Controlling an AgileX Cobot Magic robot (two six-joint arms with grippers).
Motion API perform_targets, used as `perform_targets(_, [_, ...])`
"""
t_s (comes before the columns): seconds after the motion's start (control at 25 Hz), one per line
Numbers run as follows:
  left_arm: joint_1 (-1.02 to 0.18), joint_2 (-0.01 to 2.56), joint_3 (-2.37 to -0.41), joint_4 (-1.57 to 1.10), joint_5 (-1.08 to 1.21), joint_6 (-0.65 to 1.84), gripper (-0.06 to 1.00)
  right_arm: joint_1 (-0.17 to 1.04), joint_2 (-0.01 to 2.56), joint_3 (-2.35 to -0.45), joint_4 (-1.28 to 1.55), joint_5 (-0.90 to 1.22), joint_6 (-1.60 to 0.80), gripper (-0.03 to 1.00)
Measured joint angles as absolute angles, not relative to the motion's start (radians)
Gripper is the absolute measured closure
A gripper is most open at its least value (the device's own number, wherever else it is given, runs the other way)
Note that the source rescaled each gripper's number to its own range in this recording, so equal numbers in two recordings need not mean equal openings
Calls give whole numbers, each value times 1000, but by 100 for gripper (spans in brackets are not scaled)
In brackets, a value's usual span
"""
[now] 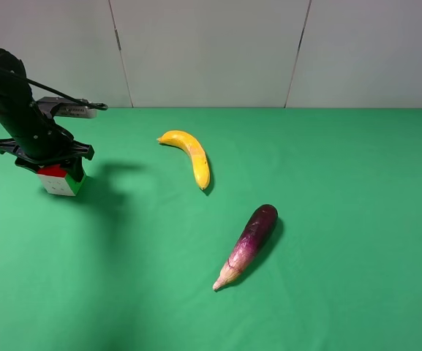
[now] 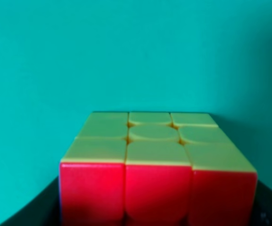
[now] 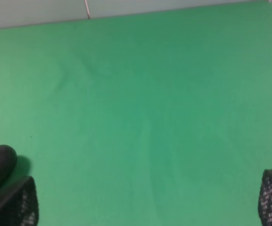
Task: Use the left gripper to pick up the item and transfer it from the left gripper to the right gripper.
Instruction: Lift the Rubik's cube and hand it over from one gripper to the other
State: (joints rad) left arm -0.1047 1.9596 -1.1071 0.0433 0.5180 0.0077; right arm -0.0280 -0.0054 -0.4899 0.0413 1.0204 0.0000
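Now the left hand (image 1: 54, 162) is clamped on the cube (image 1: 59, 183), low at the counter's (image 1: 342, 219) far left, while the right hand (image 3: 143, 207) gapes empty. It looks light, rigid and slick (layers may twist), so grip flat opposite faces squarely.
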Motion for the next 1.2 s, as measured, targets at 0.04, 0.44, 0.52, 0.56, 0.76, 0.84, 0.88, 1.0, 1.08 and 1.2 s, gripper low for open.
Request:
perform_targets(0.04, [-105, 1960, -1107, 43, 518, 8, 94, -28, -5, -490, 41, 1020, 0, -3])
perform_targets(0.44, [-105, 1946, -1153, 42, 554, 0, 94, -28, -5, -490, 41, 1020, 0, -3])
perform_targets(0.52, [-105, 1926, -1178, 42, 585, 0, 94, -28, -5, -490, 41, 1020, 0, -3])
perform_targets(0.56, [-105, 1911, -1192, 43, 607, 0, 94, -28, -5, -490, 41, 1020, 0, -3])
perform_targets(0.76, [-105, 1834, -1247, 18, 755, 0, 94, -28, -5, -490, 41, 1020, 0, -3])
perform_targets(0.84, [-105, 1801, -1264, 6, 815, 0, 94, -28, -5, -490, 41, 1020, 0, -3])
perform_targets(0.88, [-105, 1781, -1273, 0, 844, 0, 94, -28, -5, -490, 41, 1020, 0, -3])
perform_targets(1.0, [-105, 1725, -1291, -25, 910, 0, 94, -28, -5, -490, 41, 1020, 0, -3])
perform_targets(1.08, [-105, 1688, -1296, -52, 939, 0, 94, -28, -5, -490, 41, 1020, 0, -3])
perform_targets(1.2, [-105, 1633, -1296, -107, 975, 0, 94, -28, -5, -490, 36, 1020, 0, -3])
